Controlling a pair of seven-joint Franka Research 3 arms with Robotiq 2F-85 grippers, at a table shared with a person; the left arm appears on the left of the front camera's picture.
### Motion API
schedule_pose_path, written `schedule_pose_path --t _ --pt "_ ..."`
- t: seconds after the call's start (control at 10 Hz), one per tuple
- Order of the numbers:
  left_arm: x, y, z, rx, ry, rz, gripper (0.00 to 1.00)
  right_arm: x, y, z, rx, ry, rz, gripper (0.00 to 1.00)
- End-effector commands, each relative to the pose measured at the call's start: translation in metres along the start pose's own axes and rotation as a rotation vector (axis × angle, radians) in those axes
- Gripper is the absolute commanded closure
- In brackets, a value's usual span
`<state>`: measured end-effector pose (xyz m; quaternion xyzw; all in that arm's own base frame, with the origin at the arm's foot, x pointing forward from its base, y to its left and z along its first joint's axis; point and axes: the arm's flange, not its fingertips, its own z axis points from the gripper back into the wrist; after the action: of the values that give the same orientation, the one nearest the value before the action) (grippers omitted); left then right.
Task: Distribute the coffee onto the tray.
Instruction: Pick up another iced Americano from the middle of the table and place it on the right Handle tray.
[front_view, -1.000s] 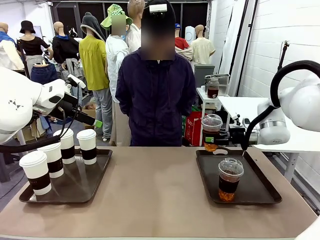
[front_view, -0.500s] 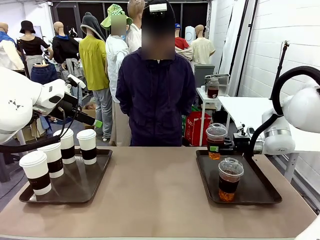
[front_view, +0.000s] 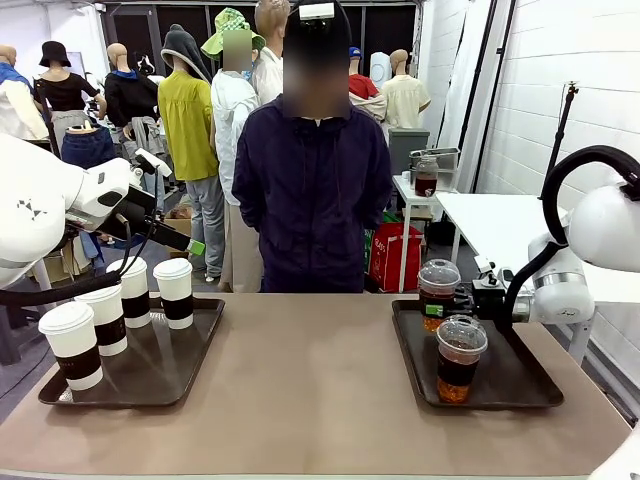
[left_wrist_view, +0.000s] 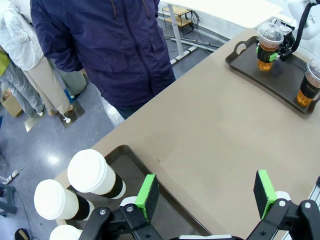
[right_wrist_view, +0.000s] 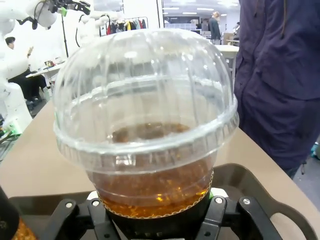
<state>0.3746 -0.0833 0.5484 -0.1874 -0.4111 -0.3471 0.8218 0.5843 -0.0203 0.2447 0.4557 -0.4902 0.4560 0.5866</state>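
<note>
White paper cups with lids and brown bands (front_view: 120, 315) fill the dark tray (front_view: 170, 375) at the desk's left edge, left gripper (left_wrist_view: 206, 195) spread above it. Right gripper (front_view: 448, 300) pinches a clear dome-lidded cup of brown drink (front_view: 438, 290) over the right tray's (front_view: 520, 385) far edge, behind a second such cup (front_view: 460, 357).

The front view looks level across the brown table (front_view: 310, 380) toward the far side. The left wrist view looks down from high above, sharing the far-right dark tray (left_wrist_view: 272, 75). The right wrist view sits close behind a clear dome-lidded cup (right_wrist_view: 145, 125)
</note>
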Motion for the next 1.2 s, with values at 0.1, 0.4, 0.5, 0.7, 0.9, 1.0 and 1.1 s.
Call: schedule_pose_path --t 0.1,0.4,0.5,0.7,0.9,1.0,1.1 --pt "-0.001 0.002 0.000 -0.008 -0.001 0.006 0.00 -0.006 -0.012 0.006 0.032 -0.015 0.015 0.37" --pt "-0.001 0.002 0.000 -0.008 -0.001 0.006 0.00 -0.018 -0.017 0.011 0.022 -0.011 -0.011 0.37" --pt "-0.001 0.002 0.000 -0.008 -0.001 0.006 0.00 -0.022 -0.018 0.013 0.019 -0.006 -0.026 0.37" --pt "-0.001 0.002 0.000 -0.008 -0.001 0.006 0.00 -0.027 -0.019 0.016 0.017 0.001 -0.051 0.12" --pt "-0.001 0.002 0.000 -0.008 -0.001 0.006 0.00 -0.027 -0.018 0.017 0.020 0.015 -0.081 0.00" --pt "-0.001 0.002 0.000 -0.008 -0.001 0.006 0.00 -0.025 -0.017 0.016 0.021 0.025 -0.095 0.00" --pt "-0.001 0.002 0.000 -0.008 -0.001 0.006 0.00 -0.024 -0.016 0.017 0.021 0.034 -0.104 0.00"
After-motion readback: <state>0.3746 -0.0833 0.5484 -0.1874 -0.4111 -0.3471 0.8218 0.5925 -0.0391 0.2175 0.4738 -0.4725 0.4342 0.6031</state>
